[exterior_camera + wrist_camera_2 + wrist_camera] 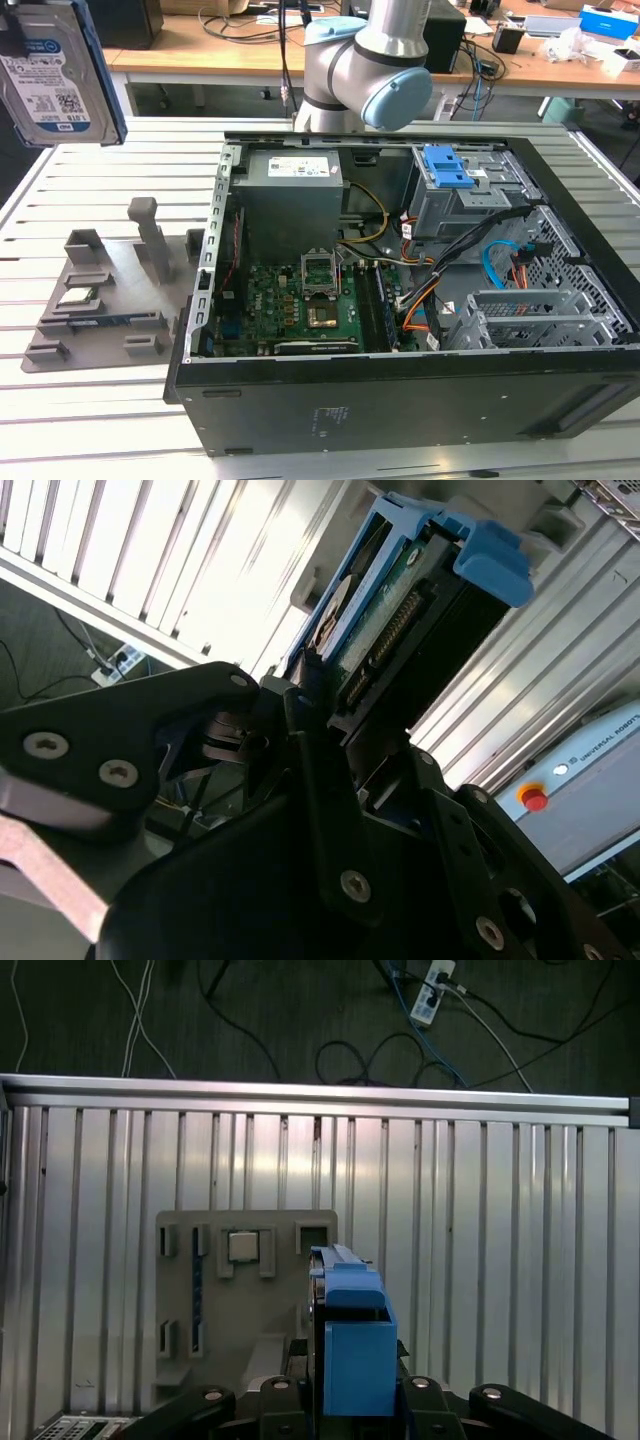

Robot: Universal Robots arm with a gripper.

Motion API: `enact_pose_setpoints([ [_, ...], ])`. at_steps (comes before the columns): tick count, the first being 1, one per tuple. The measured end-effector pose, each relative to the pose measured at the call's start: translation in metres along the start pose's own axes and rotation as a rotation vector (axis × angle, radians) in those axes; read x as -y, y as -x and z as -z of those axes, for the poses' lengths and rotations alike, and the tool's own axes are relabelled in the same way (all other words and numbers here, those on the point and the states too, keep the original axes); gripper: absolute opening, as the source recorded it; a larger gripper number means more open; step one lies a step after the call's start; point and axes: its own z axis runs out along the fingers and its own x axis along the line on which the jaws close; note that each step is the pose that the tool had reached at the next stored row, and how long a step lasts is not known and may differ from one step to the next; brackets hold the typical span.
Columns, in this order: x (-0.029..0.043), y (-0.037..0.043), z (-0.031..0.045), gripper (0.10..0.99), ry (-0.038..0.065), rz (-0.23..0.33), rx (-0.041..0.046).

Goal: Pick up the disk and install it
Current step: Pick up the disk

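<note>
Transfer step: gripper [345, 715] clamped on the disk [55, 75], aloft, well apart from drive cage [465, 200]; seating probably needs rail alignment.

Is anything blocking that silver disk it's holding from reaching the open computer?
Nothing visible does. The silver rectangular metal disk in blue plastic rails hangs high above the slatted metal table, and the black computer case lies open.

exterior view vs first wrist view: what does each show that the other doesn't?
Exterior view: the open computer case, the drive cage with its blue latch inside it, and the arm behind. First wrist view: a power strip on the floor past the table edge. Both: the disk raised off the table, the grey fixture and the chip seated in it.
</note>
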Motion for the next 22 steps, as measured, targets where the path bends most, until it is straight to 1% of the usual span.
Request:
enact_pose_setpoints([
  [10, -0.0003, 0.0008, 0.0175, 0.365, 0.0, 0.0, 0.0],
  [11, -0.0005, 0.0009, 0.0211, 0.365, 0.0, 0.0, -0.0001],
  [14, -0.0008, 0.0012, 0.0274, 0.365, 0.0, 0.0, 0.0],
  [16, -0.0008, 0.0012, 0.0293, 0.365, 0.0, 0.0, 0.0],
  [22, -0.0009, 0.0012, 0.0295, 0.365, 0.0, 0.0, 0.0],
])
